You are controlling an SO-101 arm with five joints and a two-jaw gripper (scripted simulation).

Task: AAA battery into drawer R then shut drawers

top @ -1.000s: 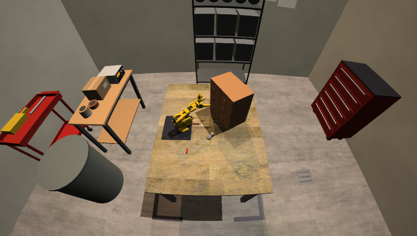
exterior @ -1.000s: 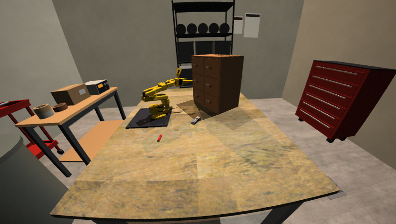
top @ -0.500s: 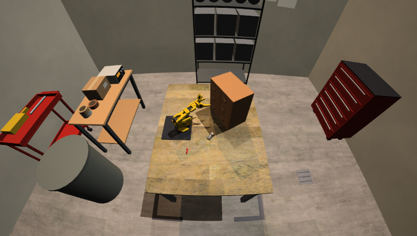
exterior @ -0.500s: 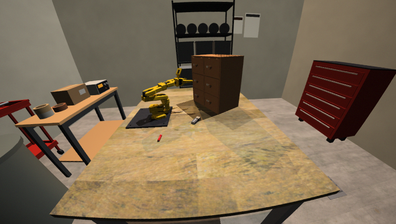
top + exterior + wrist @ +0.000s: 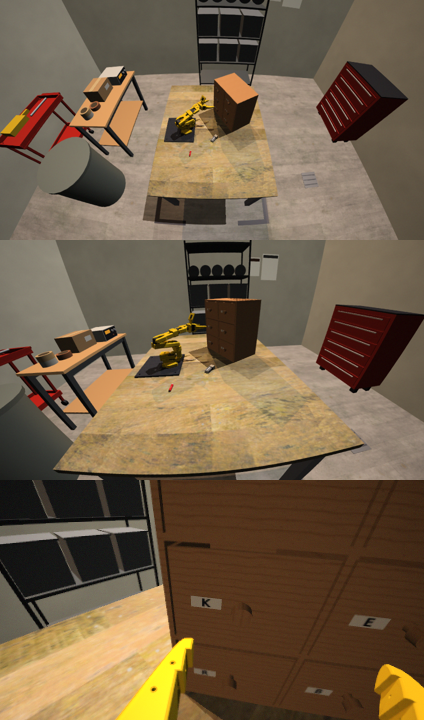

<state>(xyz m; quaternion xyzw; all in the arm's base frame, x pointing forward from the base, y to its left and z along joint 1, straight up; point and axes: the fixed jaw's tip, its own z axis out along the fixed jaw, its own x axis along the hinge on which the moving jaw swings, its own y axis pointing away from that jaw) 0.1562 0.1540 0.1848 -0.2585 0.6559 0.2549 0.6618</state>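
Observation:
The brown chest (image 5: 235, 101) stands upright at the back right of the table, and all its drawers look shut. In the wrist view the middle row reads K (image 5: 206, 602) and E (image 5: 369, 622). The bottom left label (image 5: 204, 672) is small and looks like R. My gripper (image 5: 290, 660) is open and empty, held in the air close in front of the chest's left column; it also shows in the top and exterior views (image 5: 208, 104) (image 5: 202, 326). A small red cylinder (image 5: 189, 153) (image 5: 170, 387), which looks like the AAA battery, lies on the table in front of the arm's base.
A small grey and black object (image 5: 213, 138) lies on the table near the chest's front corner. The arm stands on a black baseplate (image 5: 179, 133). A side table with boxes and tape rolls (image 5: 102, 98) stands to the left, and a shelf rack (image 5: 229, 38) stands behind.

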